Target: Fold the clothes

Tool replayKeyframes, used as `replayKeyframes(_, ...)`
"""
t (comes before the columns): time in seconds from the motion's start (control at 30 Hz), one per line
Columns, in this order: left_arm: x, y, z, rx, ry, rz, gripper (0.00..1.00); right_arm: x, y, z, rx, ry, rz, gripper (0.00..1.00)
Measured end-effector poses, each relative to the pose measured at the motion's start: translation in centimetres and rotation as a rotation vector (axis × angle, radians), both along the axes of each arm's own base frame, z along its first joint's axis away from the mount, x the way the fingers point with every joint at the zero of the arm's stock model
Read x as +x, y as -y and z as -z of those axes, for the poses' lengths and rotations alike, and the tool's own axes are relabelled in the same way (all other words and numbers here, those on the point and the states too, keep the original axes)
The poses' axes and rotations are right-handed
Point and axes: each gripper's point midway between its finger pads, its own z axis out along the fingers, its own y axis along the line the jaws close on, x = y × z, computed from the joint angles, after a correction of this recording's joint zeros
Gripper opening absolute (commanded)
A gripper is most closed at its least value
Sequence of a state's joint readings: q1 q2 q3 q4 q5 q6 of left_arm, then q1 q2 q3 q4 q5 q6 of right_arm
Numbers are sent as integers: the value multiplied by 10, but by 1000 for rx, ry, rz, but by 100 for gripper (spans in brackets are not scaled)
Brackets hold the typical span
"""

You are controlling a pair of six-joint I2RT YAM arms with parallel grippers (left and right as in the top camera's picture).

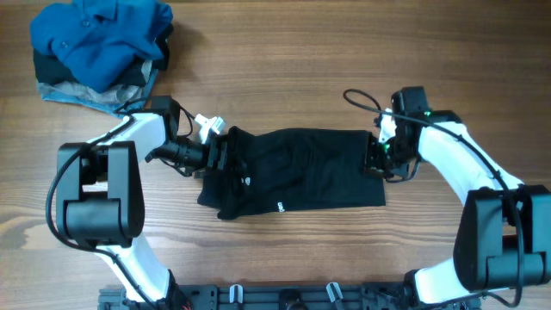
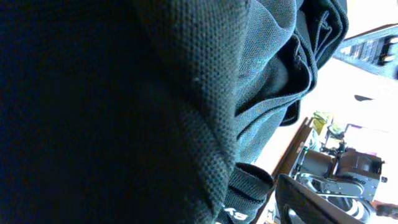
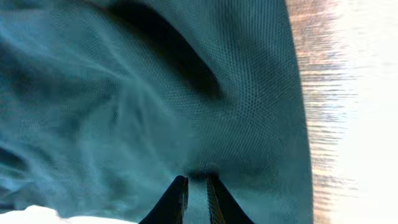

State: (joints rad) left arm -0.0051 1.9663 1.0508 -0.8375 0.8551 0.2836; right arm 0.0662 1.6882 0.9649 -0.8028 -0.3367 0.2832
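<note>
Black tee (image 1: pixel 301 168) lies rumpled on table (image 1: pixel 284 60) btw arms; R gripper (image 3: pixel 196 183) pinched tight on its fabric, L gripper (image 1: pixel 222 155) at opposite edge, fingers apart.

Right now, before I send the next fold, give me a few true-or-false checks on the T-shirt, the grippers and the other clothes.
1. The black T-shirt lies between the left gripper and right gripper. True.
2. The blue shirt is spread flat beside it. False: it sits crumpled on a clothes pile at the far left corner.
3. The right gripper's fingers stand close together on the T-shirt's fabric. True.
4. The T-shirt hangs off the table. False: it lies wholly on the wood.
</note>
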Motion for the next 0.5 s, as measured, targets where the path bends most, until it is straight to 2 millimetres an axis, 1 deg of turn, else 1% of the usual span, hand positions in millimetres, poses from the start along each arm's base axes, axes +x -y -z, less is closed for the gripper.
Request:
replayKeyframes(0.2, -5, 5, 0, 2, -36, -1, 82, -1, 0, 11, 6, 9, 29, 15)
replayKeyframes(0.27, -10, 9, 0, 1, -55, 5, 80, -2, 0, 13, 6, 11, 35, 15)
replayKeyframes(0.3, -15, 14, -1, 2, -70, 24, 79, -2, 0, 14, 6, 12, 38, 15)
replayKeyframes(0.33, -19, 17, -1, 1, -83, 31, 76, -2, 0, 15, 7, 11, 40, 15)
replayKeyframes(0.37, -22, 20, 0, 3, -92, 37, 69, -2, 0, 16, 7, 13, 42, 15)
replayKeyframes(0.47, -29, 25, 5, 44, -135, 39, 45, -2, 0, 16, 7, 13, 46, 15)
replayKeyframes(0.5, -30, 24, 7, 67, -146, 35, 34, -2, -1, 17, 8, 14, 48, 15)
